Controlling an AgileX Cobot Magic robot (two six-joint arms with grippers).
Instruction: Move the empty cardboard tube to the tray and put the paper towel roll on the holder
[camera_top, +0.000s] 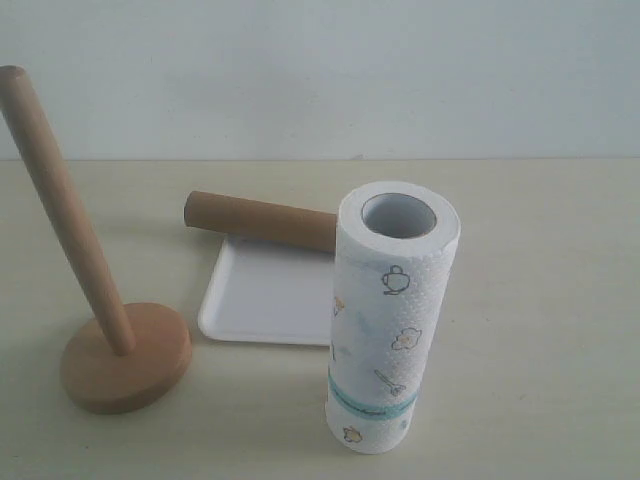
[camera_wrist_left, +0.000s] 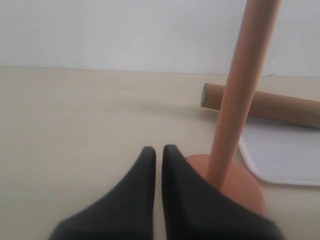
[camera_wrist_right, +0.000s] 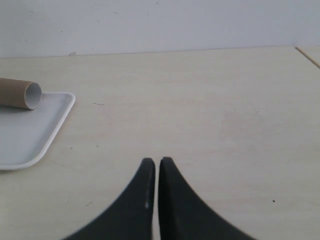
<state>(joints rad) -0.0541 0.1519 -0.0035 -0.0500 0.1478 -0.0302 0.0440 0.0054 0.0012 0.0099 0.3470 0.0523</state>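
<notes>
Now left hand (camera_wrist_left: 158, 149) clenched, empty, near holder (camera_wrist_left: 236, 100) base; right hand (camera_wrist_right: 152, 161) clenched, empty, over table (camera_wrist_right: 200, 100).

The exterior view looks down at a moderate angle from close in front of the tabletop (camera_top: 540, 300), facing a pale wall (camera_top: 400, 70). The paper towel roll (camera_top: 390, 320) stands nearest its lens. The left wrist view sits low over the tabletop, looking past the left end effector (camera_wrist_left: 158, 149) toward the wall, with the holder (camera_wrist_left: 240, 100) very near. The right wrist view is likewise low, looking over the right end effector (camera_wrist_right: 153, 161) toward the wall. All three views share the empty cardboard tube (camera_wrist_right: 17, 93) and the tray (camera_wrist_right: 30, 130). The holder shows only in the exterior and left wrist views.
</notes>
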